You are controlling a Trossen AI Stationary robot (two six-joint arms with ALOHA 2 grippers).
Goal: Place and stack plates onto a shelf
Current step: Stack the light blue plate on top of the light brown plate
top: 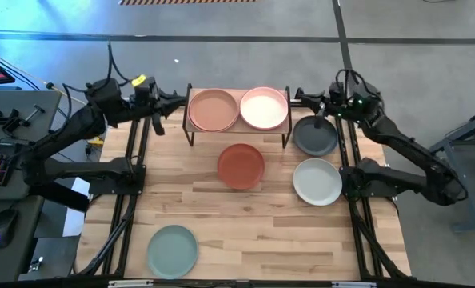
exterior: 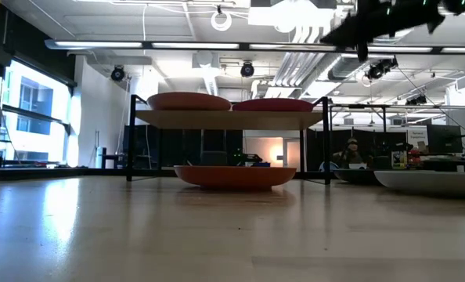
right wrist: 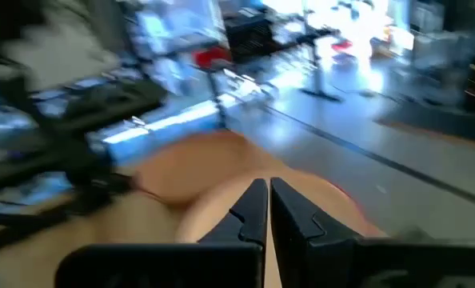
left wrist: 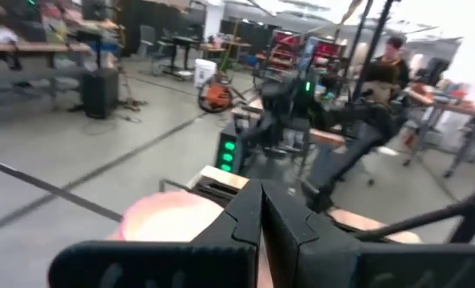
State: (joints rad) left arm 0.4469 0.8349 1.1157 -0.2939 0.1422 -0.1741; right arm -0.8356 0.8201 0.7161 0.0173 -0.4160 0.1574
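Note:
The shelf (top: 237,130) stands at the table's far middle. On its top rest a peach plate (top: 213,110) and a light pink plate (top: 264,107), side by side. A terracotta plate (top: 241,166) lies on the table just in front of the shelf. My left gripper (top: 180,99) hovers shut and level at the shelf's left end, holding nothing; its shut fingers (left wrist: 261,210) point over the pink plate (left wrist: 169,220). My right gripper (top: 298,97) hovers shut at the shelf's right end, also holding nothing, with its fingers (right wrist: 267,204) pointing over the plates.
A dark grey plate (top: 315,135) and a pale grey-white plate (top: 317,182) lie on the table at the right. A sage green plate (top: 173,250) lies near the front left. Between them is bare wooden tabletop (top: 221,224). A person (left wrist: 385,68) sits beyond the table.

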